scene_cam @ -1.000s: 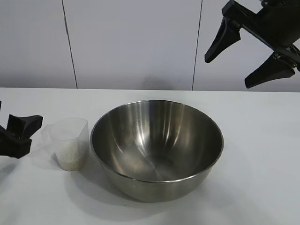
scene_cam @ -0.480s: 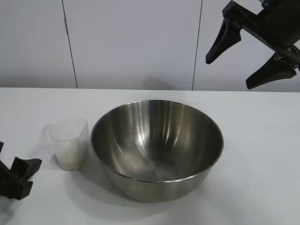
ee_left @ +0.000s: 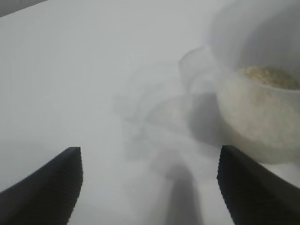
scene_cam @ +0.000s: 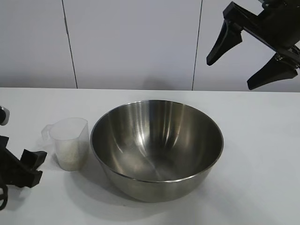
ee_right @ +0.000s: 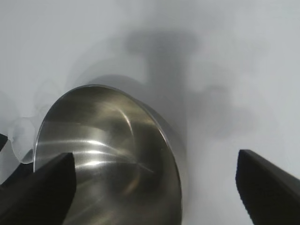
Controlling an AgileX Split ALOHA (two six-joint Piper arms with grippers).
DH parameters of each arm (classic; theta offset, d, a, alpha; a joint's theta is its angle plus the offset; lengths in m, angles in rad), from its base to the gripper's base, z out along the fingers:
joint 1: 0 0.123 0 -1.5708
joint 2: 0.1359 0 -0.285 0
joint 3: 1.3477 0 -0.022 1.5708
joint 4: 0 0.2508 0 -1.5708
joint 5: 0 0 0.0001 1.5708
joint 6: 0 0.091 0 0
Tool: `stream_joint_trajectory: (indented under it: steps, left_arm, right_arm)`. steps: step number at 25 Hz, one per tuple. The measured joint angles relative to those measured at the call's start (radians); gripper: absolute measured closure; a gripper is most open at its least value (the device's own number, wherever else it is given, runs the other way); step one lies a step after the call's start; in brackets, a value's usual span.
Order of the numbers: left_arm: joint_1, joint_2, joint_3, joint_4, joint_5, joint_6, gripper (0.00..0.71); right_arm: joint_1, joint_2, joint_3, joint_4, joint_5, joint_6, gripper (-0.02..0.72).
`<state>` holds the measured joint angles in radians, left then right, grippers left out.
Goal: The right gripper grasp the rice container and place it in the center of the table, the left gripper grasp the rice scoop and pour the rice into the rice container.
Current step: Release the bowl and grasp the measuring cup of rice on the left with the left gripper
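Your black two-fingered left gripper [scene_cam: 28, 166] is creeping back up toward the small translucent plastic rice scoop [scene_cam: 70, 143] after dipping lower half a second ago, fingers spread wide and holding nothing — you are lining up the grasp, not making it yet. The scoop is standing upright just beside the shiny round steel rice container [scene_cam: 157, 147] mid-table, its white rice [ee_left: 269, 77] unpoured, while your right gripper [scene_cam: 246, 54] is hanging open high above — idle.
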<state>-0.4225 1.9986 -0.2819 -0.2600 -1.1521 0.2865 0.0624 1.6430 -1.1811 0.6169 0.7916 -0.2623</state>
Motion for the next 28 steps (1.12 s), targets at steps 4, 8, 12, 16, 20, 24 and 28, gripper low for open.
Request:
stream_joint_trajectory:
  steps: [4, 8, 12, 16, 20, 24, 28]
  left_arm:
    - [0.038, 0.001, 0.0, 0.044, 0.0, -0.002, 0.14]
    - [0.073, 0.001, 0.0, 0.101, 0.0, -0.009, 0.14]
    - [0.1, 0.001, -0.026, 0.156, 0.0, -0.011, 0.14]
    - [0.107, 0.001, -0.035, 0.167, 0.0, -0.011, 0.14]
    - [0.107, 0.007, -0.035, 0.169, 0.0, -0.011, 0.14]
    - [0.107, 0.077, -0.04, 0.191, -0.003, -0.044, 0.14]
    - [0.107, 0.098, -0.055, 0.194, 0.0, -0.057, 0.14]
  right_arm:
    - [0.0, 0.0, 0.0, -0.003, 0.002, 0.0, 0.063]
    - [0.0, 0.0, 0.0, -0.004, 0.002, 0.001, 0.063]
    - [0.0, 0.0, 0.0, -0.008, 0.003, 0.001, 0.063]
    - [0.0, 0.0, 0.0, -0.009, 0.003, 0.001, 0.063]
    - [0.0, 0.0, 0.0, -0.011, 0.004, 0.001, 0.063]
    - [0.0, 0.0, 0.0, -0.011, 0.007, 0.001, 0.063]
    - [0.0, 0.0, 0.0, -0.016, 0.02, 0.001, 0.063]
